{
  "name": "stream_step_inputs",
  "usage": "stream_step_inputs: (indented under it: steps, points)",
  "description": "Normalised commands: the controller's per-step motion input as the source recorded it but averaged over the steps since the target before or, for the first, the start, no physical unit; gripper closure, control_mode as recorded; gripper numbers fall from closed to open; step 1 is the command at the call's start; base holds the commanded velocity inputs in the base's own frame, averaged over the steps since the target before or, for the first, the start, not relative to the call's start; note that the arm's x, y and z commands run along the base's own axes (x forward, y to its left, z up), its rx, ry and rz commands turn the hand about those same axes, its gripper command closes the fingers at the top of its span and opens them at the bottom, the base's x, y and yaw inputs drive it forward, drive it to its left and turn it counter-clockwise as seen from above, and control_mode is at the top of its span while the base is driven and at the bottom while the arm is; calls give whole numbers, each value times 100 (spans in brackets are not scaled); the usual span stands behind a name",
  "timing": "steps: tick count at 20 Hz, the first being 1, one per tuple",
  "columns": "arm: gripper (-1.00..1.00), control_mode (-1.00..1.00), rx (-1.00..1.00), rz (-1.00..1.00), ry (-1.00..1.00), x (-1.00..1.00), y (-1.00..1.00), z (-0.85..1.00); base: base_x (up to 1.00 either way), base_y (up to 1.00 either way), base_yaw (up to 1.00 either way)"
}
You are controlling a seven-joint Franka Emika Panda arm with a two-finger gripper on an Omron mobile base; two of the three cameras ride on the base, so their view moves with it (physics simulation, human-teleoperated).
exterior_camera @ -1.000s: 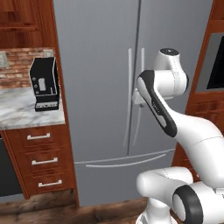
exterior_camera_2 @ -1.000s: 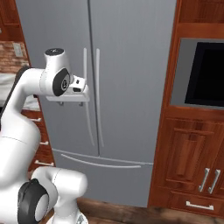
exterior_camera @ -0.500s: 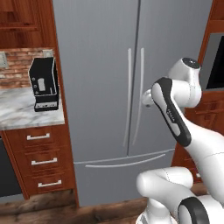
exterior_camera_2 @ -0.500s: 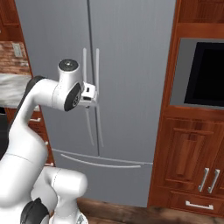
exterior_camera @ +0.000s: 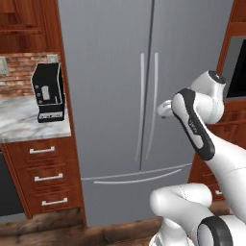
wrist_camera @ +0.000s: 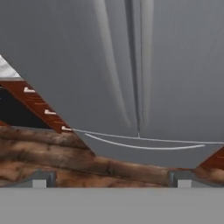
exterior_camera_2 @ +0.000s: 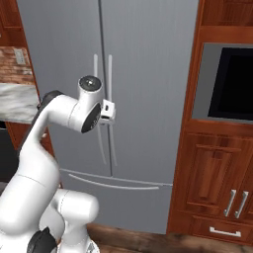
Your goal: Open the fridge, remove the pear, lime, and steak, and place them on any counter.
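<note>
Dark wood cabinets (exterior_camera_2: 222,197) frame the fridge (exterior_camera: 120,57), which stands shut dead ahead with its two upper doors meeting at a centre seam. The right door's handle (exterior_camera: 154,103) and the left door's handle (exterior_camera: 140,105) are long thin bars flanking that seam, each running along the middle part of its door with a slight outward bow. The gripper (wrist_camera: 111,178) has its jaws spread wide, holding nothing, and sits near the right handle without touching it. To do this step well, I judge the fingers should straddle one vertical bar squarely, around mid-height, close firmly, then pull outward along the door's arc. Left of the fridge, the counter (exterior_camera: 24,127) carries a black coffee machine (exterior_camera: 49,91).
</note>
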Motion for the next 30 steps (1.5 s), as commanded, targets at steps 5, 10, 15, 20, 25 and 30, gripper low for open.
stream_step_inputs:
  steps: [5, 10, 15, 20, 25, 30]
  points:
    - [-100, -100, 12, -6, -3, 51, 1, 0, 0, 0, 0]
    - [-100, -100, 2, -17, 0, 67, 0, 0, 0, 0, 0]
    - [-100, -100, 7, -17, -1, 62, 0, 0, 0, 0, 0]
    - [-100, -100, 12, -8, -4, 47, -8, 0, 0, 0, 0]
    - [-100, -100, 3, 0, -3, 26, -30, -9, 0, 0, 0]
    - [-100, -100, 6, 0, -19, 10, -7, -21, 0, 0, 0]
